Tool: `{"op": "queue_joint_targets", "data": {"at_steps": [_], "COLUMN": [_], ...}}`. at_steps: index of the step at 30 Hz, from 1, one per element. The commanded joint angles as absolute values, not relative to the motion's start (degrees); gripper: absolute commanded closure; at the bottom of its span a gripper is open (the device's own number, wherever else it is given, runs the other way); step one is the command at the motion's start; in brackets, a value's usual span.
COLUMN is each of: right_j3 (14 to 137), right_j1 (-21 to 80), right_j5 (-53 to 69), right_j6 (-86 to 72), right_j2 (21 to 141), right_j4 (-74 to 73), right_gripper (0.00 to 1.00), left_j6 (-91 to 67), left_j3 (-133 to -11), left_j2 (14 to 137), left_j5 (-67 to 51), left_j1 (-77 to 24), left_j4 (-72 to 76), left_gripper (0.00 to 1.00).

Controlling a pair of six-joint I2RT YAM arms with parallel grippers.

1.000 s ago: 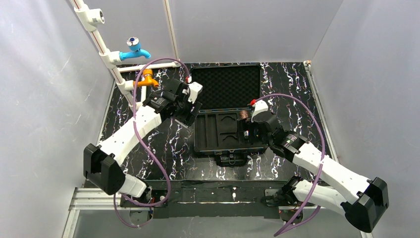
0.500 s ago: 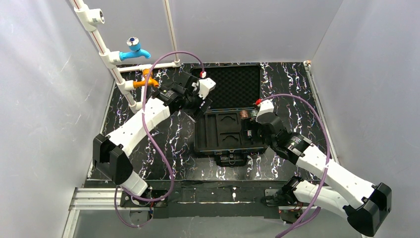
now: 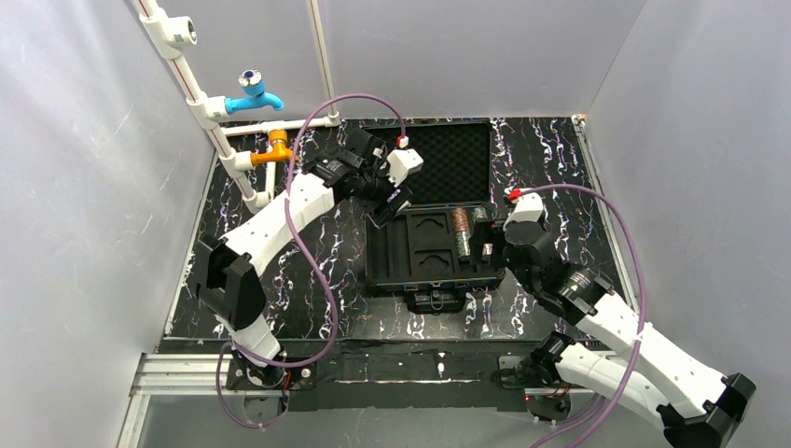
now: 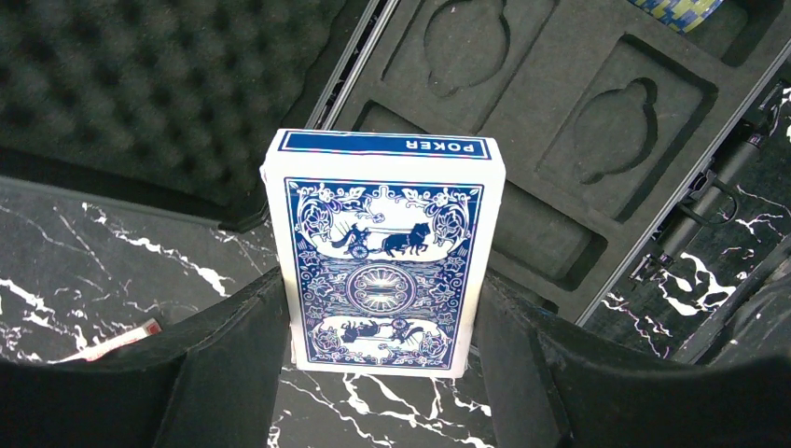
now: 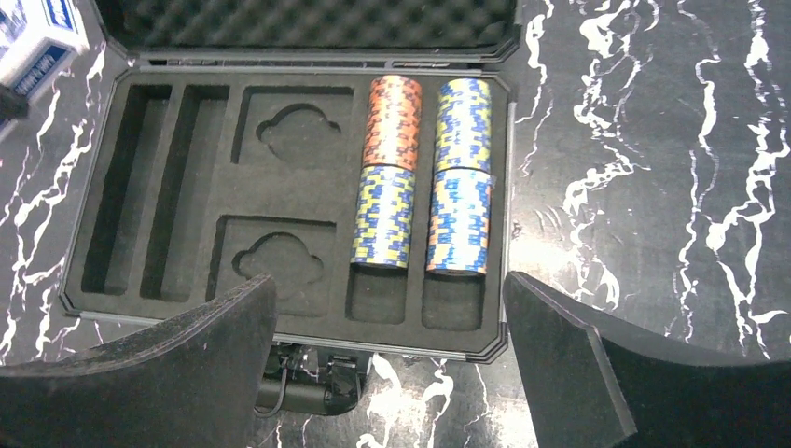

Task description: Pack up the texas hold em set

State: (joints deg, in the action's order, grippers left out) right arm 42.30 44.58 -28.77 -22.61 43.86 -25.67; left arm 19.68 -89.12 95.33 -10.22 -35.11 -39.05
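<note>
The black briefcase lies open, its slotted tray (image 3: 410,252) in front and its foam lid (image 3: 438,163) behind. My left gripper (image 3: 392,207) is shut on the blue card deck (image 4: 384,252), held upright above the tray's back left corner (image 4: 522,140). The deck also shows in the right wrist view (image 5: 37,42). My right gripper (image 5: 387,280) is open and empty over the tray's near right edge (image 5: 373,347). Several chip rolls (image 5: 392,121) (image 5: 459,221) lie in the two right slots. A thin red and white edge (image 4: 121,338) shows on the table. The two card recesses (image 5: 298,131) hold nothing.
White pipes with a blue tap (image 3: 254,95) and an orange tap (image 3: 277,147) stand at the back left. The case handle (image 3: 437,301) juts toward the arm bases. Grey walls close in the black marbled table (image 3: 560,177) on three sides.
My left arm has swung right and back, carrying the blue deck from beside the case to its back left corner. My right gripper has drawn back right, uncovering chip rolls.
</note>
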Motion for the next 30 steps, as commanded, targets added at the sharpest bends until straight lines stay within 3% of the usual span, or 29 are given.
{"op": "queue_joint_targets", "data": {"at_steps": [1, 30], "right_j3": [42.2, 41.6], "right_j1": [44.3, 44.3], "right_j5": [-35.1, -42.2], "right_j6": [-24.5, -28.1], "right_j2": [40.2, 34.8], "right_j4": [-25.1, -26.8], "right_gripper": [0.02, 0.0], "left_j6": [22.4, 31.7], "left_j3": [-92.2, -101.0], "left_j2": [96.7, 113.5], "left_j5": [-13.3, -10.2], "left_j1": [-35.3, -40.9], "left_j4": [-38.7, -37.2], "left_gripper": [1.0, 1.0]}}
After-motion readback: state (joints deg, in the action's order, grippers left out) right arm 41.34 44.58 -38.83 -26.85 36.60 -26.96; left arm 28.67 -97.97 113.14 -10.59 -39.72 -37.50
